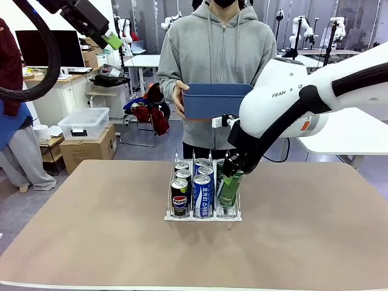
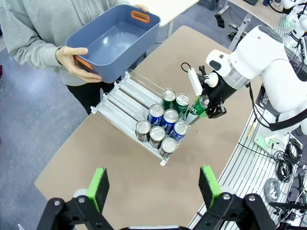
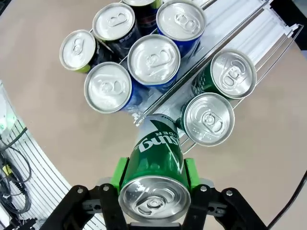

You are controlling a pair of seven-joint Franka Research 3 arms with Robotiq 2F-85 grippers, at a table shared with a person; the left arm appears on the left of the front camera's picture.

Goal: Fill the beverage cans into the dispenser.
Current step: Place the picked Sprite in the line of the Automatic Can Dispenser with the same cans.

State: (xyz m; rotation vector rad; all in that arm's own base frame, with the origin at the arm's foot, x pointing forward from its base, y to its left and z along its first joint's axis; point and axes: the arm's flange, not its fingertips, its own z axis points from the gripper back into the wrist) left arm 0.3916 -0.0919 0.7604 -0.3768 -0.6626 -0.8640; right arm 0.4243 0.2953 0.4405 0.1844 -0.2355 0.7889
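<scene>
- Right wrist view puts the green can (image 3: 156,158) at the centre: it hangs tilted, base down toward the front corner of the white wire dispenser (image 3: 249,36), top toward the camera.
- Two more green cans (image 3: 207,119) already stand in the lane beside it, and blue cans (image 3: 153,60) and black Pepsi cans (image 1: 179,197) fill the front of the other two lanes on the desk (image 1: 91,230).
- Right hand (image 3: 154,175) is pinching the green can across its body, green pads pressed to either side.
- To finish this step well, I judge the can should be brought upright and lined up with the green lane, lowered until its base sits between the wires in front of the two green cans, clear of the low lip, and released only when it stands by itself.
- Risk, as I judge it: a tilted base may catch a wire or nudge the neighbouring cans.
- Left hand (image 2: 153,188) hovers high above the desk, fingers spread wide, holding nothing.
- A person at the far side holds a blue plastic bin (image 1: 215,100) with nothing in it.
</scene>
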